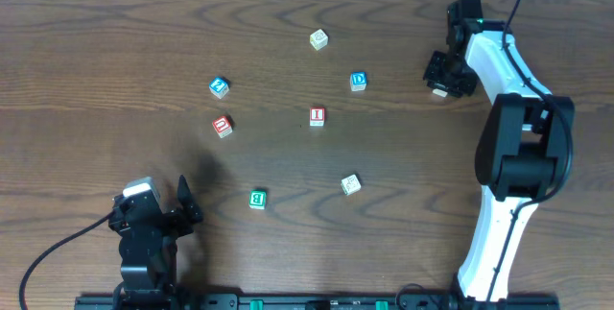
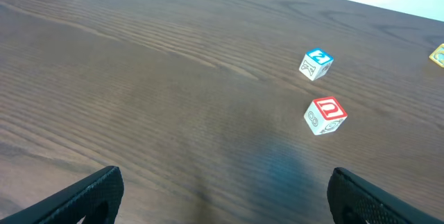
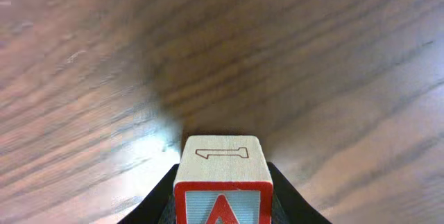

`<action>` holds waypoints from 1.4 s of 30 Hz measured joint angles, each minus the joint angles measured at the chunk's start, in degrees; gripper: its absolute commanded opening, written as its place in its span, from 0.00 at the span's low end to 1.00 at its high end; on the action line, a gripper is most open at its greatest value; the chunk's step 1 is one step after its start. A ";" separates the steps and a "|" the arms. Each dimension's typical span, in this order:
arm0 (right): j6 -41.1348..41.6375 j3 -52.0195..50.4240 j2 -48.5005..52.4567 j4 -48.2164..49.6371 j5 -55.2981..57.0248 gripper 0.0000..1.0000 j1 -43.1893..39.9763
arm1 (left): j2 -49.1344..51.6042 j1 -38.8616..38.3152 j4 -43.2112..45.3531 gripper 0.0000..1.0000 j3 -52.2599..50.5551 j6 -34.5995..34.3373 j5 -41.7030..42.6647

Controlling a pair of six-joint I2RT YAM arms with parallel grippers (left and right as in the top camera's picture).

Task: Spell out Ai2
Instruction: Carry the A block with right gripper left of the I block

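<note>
- On the table's (image 1: 115,41) right side, overhead: A cube (image 1: 440,90); I cube (image 1: 318,116) and 2 cube (image 1: 219,86) well apart leftward.
- Left wrist: left fingers (image 2: 83,200) spread wide, 2 cube ahead, untouched.
- Right wrist: right fingers (image 3: 288,209) pinching A cube on both sides.

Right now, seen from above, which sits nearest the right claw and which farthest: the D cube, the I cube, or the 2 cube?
1. D cube, just beside the right claw, which grips the A cube.
2. I cube, mid-table.
3. 2 cube, far over on the left side.
</note>
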 measured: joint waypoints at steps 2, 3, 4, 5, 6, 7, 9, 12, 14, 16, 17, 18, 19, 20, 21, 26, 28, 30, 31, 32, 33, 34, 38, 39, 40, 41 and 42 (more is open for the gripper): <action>0.00 3.89 0.00 -2.62 -0.31 0.01 0.02 | 0.00 0.00 0.02 0.95 0.00 0.00 0.00; 0.00 6.05 0.00 -3.89 -0.42 0.01 0.02 | 0.00 0.00 0.02 0.95 0.00 0.00 0.00; -0.02 8.96 0.00 -5.38 -0.50 0.01 0.02 | 0.00 0.00 0.00 0.95 0.00 0.00 0.00; -0.02 11.82 -0.02 -6.67 -0.63 0.01 0.02 | 0.00 0.00 0.00 0.95 0.00 0.00 0.00; -0.02 15.37 -0.09 -8.20 -0.90 0.01 0.13 | 0.00 0.00 0.00 0.95 0.00 0.00 0.00; -0.02 17.92 -0.20 -8.96 -1.36 0.02 0.24 | 0.00 0.00 0.00 0.95 0.00 0.00 0.00; -0.02 22.93 -0.68 -10.38 -2.32 0.02 0.94 | 0.00 0.00 0.00 0.95 0.00 0.00 0.00; 0.00 27.69 -1.42 -11.15 -3.72 0.02 4.17 | 0.00 0.00 0.00 0.95 0.00 0.00 0.02; 0.15 28.96 -1.90 -11.37 -4.85 0.02 8.61 | 0.00 0.00 0.00 0.95 0.00 0.00 0.00; 0.61 29.07 -1.95 -11.65 -5.84 0.01 12.48 | 0.00 0.00 0.00 0.95 0.00 0.00 0.00; 1.11 29.05 -1.90 -11.80 -6.47 0.01 14.99 | 0.00 0.00 0.00 0.95 0.00 0.00 0.00; 1.75 29.05 -1.77 -11.61 -6.86 0.01 17.75 | 0.00 0.00 0.00 0.95 0.00 0.00 0.00; 2.16 29.05 -1.73 -11.17 -7.32 0.02 20.11 | 0.00 0.00 0.02 0.95 0.00 0.00 0.00; 2.54 29.05 -1.73 -10.49 -7.52 0.02 21.97 | 0.00 0.00 0.00 0.95 0.00 0.00 0.00; 2.95 29.05 -1.73 -9.33 -7.87 0.01 24.57 | 0.00 0.00 0.02 0.95 0.00 0.00 0.00; 4.33 29.05 -1.73 -7.52 -8.37 0.02 31.30 | 0.00 0.00 0.00 0.95 0.00 0.00 0.00; 5.44 29.05 -1.70 -7.65 -8.17 0.01 33.22 | 0.00 0.00 0.02 0.95 0.00 0.00 0.00; 6.29 29.05 -1.55 -8.02 -7.43 0.02 33.88 | 0.00 0.00 0.02 0.95 0.00 0.00 0.00; 6.88 29.05 -1.40 -8.33 -6.69 0.02 34.25 | 0.00 0.00 0.02 0.95 0.00 0.00 0.00; 7.39 29.05 -1.18 -8.74 -6.12 0.02 34.49 | 0.00 0.00 0.00 0.95 0.00 0.00 0.02; 8.00 29.05 -0.81 -9.40 -5.38 0.02 34.75 | 0.00 0.00 0.02 0.95 0.00 0.00 0.00; 8.41 29.05 -0.55 -9.75 -4.83 0.02 34.99 | 0.00 0.00 0.00 0.95 0.00 0.00 0.02; 9.62 29.05 1.97 -9.79 -3.74 0.02 36.87 | 0.00 0.00 0.02 0.95 0.00 0.00 0.00; 9.79 29.05 2.54 -9.79 -3.72 0.02 37.16 | 0.00 0.00 0.02 0.95 0.00 0.00 0.00; 9.94 29.05 3.08 -9.79 -3.61 0.01 37.48 | 0.00 0.00 0.02 0.95 0.00 0.00 0.00; 10.01 29.05 3.67 -9.81 -3.56 0.02 37.81 | 0.00 0.00 0.02 0.95 0.00 0.00 0.00; 10.03 29.05 4.00 -9.94 -3.56 0.01 38.01 | 0.00 0.00 0.02 0.96 0.00 0.00 0.00</action>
